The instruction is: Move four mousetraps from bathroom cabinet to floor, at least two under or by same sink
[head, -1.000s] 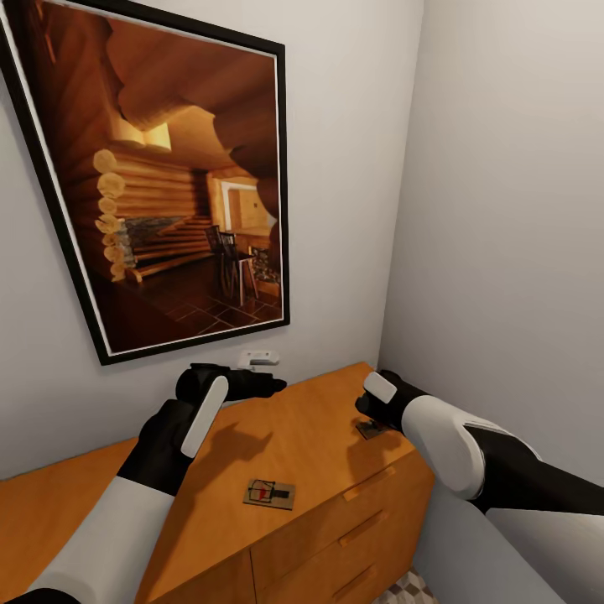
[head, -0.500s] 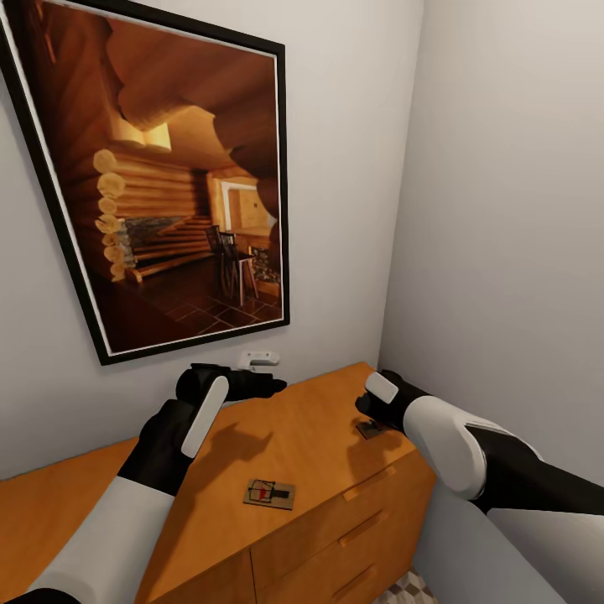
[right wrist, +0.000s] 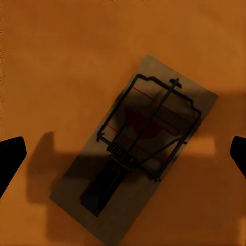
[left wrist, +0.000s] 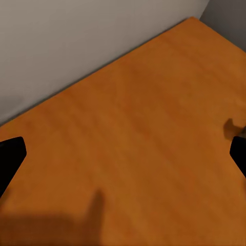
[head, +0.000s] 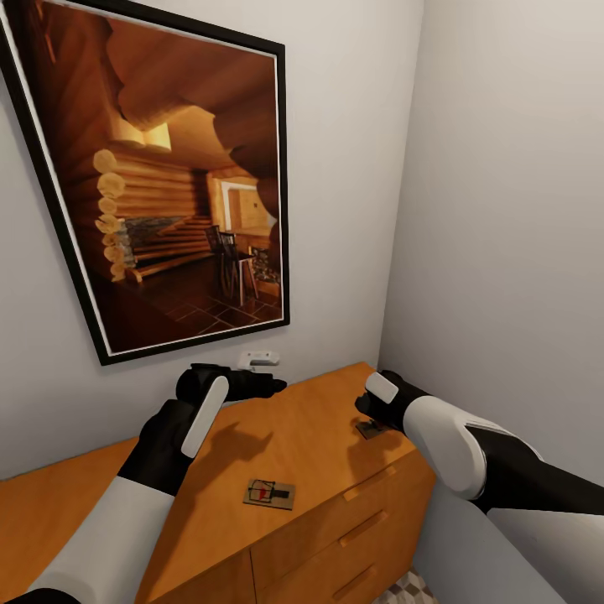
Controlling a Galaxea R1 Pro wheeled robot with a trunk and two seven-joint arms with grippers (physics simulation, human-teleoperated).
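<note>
Two mousetraps lie on top of the orange-brown cabinet. One mousetrap sits near the cabinet's front edge in the head view. The other mousetrap lies near the right end, mostly hidden under my right gripper. In the right wrist view that mousetrap lies flat between my two spread fingertips, close below them; the right gripper is open. My left gripper hovers above the cabinet's back edge near the wall. The left wrist view shows its fingertips wide apart over bare wood.
A large framed picture hangs on the wall behind the cabinet, with a small white part of my left gripper below it. A grey wall closes the right side. A patch of patterned floor tile shows by the cabinet's drawers.
</note>
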